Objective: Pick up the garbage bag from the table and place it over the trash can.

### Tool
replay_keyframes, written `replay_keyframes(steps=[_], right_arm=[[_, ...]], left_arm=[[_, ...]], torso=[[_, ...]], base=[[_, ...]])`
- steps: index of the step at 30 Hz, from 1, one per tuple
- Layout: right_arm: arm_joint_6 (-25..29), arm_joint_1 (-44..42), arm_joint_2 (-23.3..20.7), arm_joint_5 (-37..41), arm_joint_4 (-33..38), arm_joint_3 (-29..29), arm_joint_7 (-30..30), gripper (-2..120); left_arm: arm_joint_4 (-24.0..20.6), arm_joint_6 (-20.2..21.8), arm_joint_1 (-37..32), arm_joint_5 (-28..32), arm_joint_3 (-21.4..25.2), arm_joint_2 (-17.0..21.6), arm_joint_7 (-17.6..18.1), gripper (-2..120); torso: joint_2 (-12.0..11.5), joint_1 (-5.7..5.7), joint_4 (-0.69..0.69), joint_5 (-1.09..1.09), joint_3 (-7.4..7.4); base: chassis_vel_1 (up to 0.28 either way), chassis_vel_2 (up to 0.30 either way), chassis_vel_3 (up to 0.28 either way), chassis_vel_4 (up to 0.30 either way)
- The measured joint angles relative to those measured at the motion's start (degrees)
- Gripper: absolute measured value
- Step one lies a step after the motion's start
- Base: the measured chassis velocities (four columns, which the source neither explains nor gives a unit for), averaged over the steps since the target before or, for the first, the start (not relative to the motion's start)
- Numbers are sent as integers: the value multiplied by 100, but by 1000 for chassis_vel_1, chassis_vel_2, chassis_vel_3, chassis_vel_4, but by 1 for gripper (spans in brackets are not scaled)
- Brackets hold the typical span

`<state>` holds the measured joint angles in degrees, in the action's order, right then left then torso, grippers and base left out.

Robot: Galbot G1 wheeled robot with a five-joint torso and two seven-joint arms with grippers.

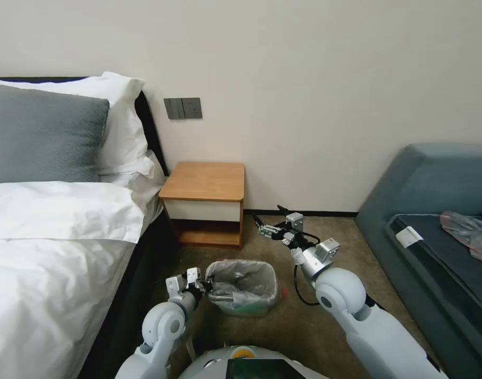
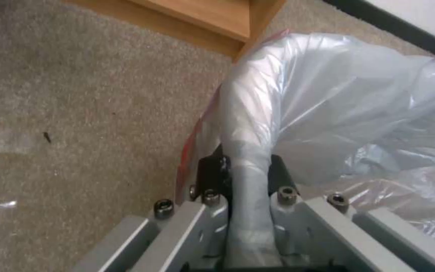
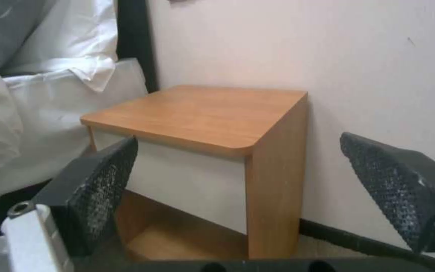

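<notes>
Left wrist view puts the left hand [image 2: 245, 170] at the bin's left rim, its two dark pads [image 2: 210, 172] clenched on the rim of the trash can [image 2: 245, 124] with the garbage bag [image 2: 338, 94] folded over it, so plastic is pinched against the wall. A strip of the bag's pink edge hangs just outside the rim. From the head view, the bag [image 1: 241, 273] is already spread across the mouth of the can [image 1: 246, 307], which stands on the carpet just near of the counter [image 1: 204, 181], with the bed to its left. The counter's top carries nothing.

Further right and further off, the right hand [image 1: 262, 225] hangs in the air near the counter's right side, well apart from the can; its textured fingers [image 3: 104, 181] stand wide, released, holding nothing.

Picking up seems done and the draping largely done. What looks left is tidying the rim and letting go.
</notes>
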<state>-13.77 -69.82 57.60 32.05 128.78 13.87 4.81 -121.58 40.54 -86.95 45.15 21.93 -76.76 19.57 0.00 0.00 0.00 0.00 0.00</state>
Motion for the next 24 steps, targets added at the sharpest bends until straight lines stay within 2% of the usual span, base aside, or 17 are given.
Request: replay_keyframes(steps=[7, 9, 10, 12, 14, 16, 18, 21, 24], right_arm=[[3, 32, 20, -4, -17, -9, -65, 100], [3, 53, 18, -4, -51, -18, -92, 100], [3, 53, 18, -4, -51, -18, -92, 100], [3, 85, 16, -4, -82, -23, -113, 100], [3, 92, 16, -3, -90, -25, -116, 100], [2, 107, 22, -3, -116, -36, -130, 100], [3, 108, 30, -2, -121, -39, -133, 100], [2, 99, 65, -5, -132, -56, -134, 100], [-1, 72, 100, -25, -143, -59, -134, 100]], left_arm=[[145, -69, 36, -176, -29, -8, -159, 3], [147, -72, 44, -213, -45, -2, -186, 16], [147, -72, 44, -213, -45, -2, -186, 16], [147, -72, 67, -213, -50, 4, -184, 25], [147, -72, 73, -213, -50, 6, -179, 28], [154, -72, 80, -211, -45, 4, -161, 40], [158, -72, 77, -210, -43, -2, -154, 43], [170, -85, 55, -213, -41, -21, -142, 59], [157, -107, 37, -250, -40, -22, -141, 67]], torso=[[0, 0, 0, 0, 0], [0, 0, 0, 0, 0], [0, 0, 0, 0, 0], [0, 0, 0, -1, 0], [0, 0, 0, 0, 0], [0, 0, 0, 0, 0], [0, 0, 0, 0, 0], [0, 0, 0, 0, 0], [0, 0, 0, -1, 0]], base=[[0, 0, 0, 0], [0, 0, 0, 0], [0, 0, 0, 0], [0, 0, 0, 0], [0, 0, 0, 0], [0, 0, 0, 0], [0, 0, 0, 0], [0, 0, 0, 0], [0, 0, 0, 0]])
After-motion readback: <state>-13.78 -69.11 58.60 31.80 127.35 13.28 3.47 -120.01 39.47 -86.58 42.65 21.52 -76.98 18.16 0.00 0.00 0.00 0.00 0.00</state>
